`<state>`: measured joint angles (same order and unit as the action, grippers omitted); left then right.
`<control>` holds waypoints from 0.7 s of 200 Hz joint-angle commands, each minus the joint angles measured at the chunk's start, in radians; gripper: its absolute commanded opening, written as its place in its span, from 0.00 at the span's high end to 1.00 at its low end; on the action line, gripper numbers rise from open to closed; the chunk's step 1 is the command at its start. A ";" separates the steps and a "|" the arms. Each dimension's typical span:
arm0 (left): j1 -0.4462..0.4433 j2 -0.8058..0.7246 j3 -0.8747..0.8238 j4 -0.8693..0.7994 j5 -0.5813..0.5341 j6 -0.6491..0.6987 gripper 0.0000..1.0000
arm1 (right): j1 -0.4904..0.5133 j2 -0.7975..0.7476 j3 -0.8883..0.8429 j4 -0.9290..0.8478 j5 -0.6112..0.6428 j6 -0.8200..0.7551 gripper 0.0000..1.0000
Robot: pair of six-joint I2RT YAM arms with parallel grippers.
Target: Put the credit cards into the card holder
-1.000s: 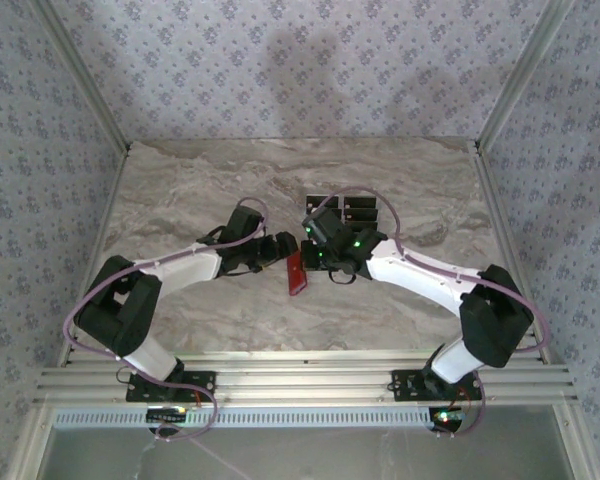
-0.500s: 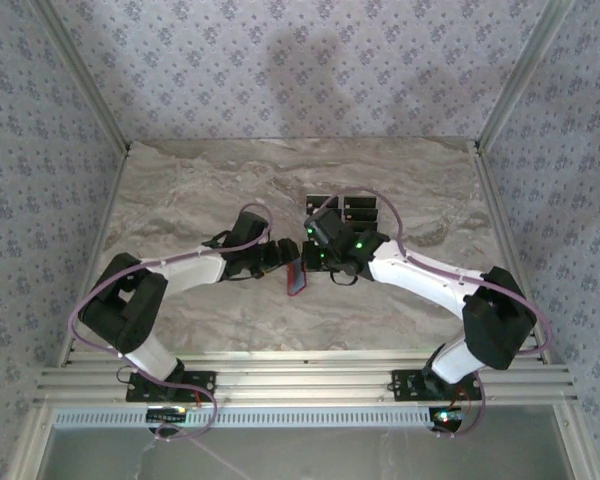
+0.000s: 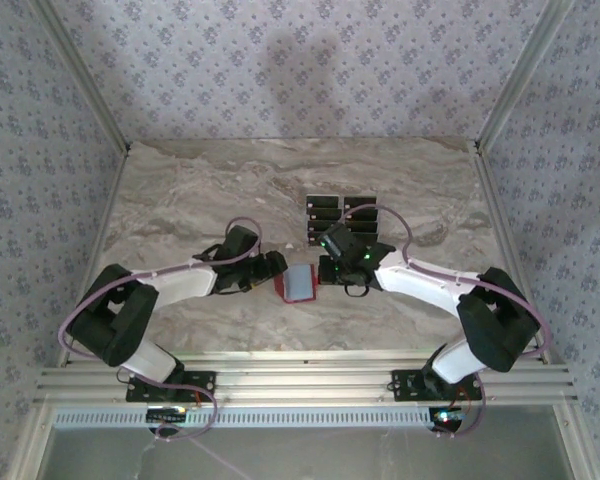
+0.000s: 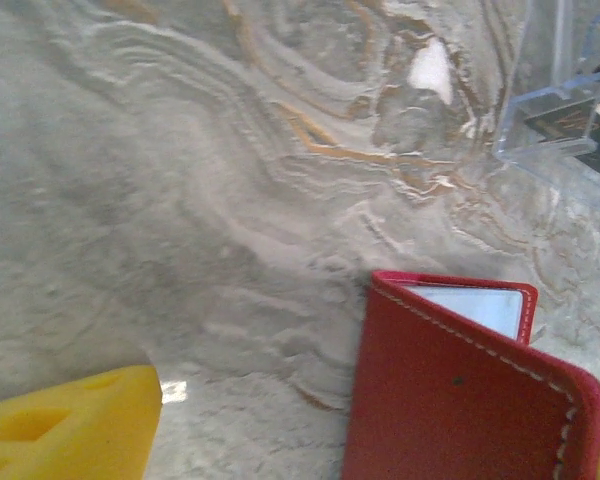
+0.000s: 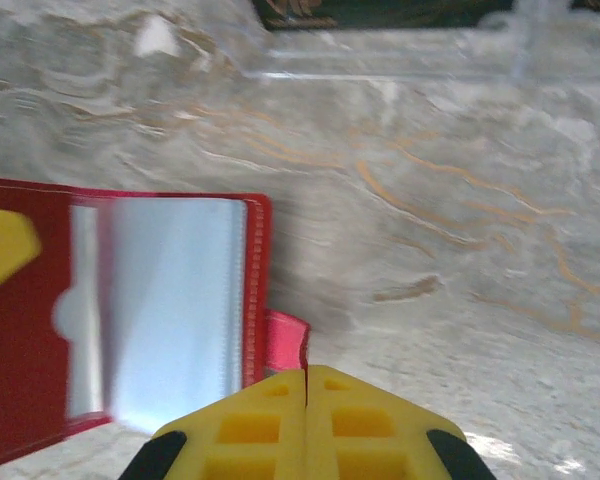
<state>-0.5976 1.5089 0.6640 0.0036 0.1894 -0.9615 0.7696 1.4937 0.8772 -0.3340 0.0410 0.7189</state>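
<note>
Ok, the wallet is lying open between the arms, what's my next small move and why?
Probably open the right gripper and back it toward the credit cards to fetch one. The card holder lies spread with its grey-blue pocket showing, the left gripper has its cover between its fingers, and the right fingers are shut at the snap tab.

Top view: even, diffuse overhead light, moderately bright; a soft shadow lies on the back wall (image 3: 305, 60). Wrist views are softer — the card holder (image 5: 170, 300) smears at its pocket edges, probably motion blur. Pale glare patches sit on the marble table (image 4: 430, 70), and far objects are out of focus.
</note>
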 commanded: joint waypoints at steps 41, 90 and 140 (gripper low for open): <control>0.055 -0.073 -0.072 -0.084 -0.064 0.028 0.21 | -0.042 -0.008 -0.112 0.124 0.042 0.059 1.00; 0.065 -0.045 -0.016 -0.204 -0.125 0.077 0.21 | -0.069 0.010 -0.119 0.183 0.055 0.086 1.00; 0.066 0.033 0.132 -0.324 -0.196 0.143 0.22 | -0.084 -0.012 -0.139 0.199 0.047 0.116 1.00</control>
<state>-0.5438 1.4994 0.7208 -0.1932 0.0917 -0.8795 0.6910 1.4948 0.7563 -0.1448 0.0673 0.7982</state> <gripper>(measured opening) 0.783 0.058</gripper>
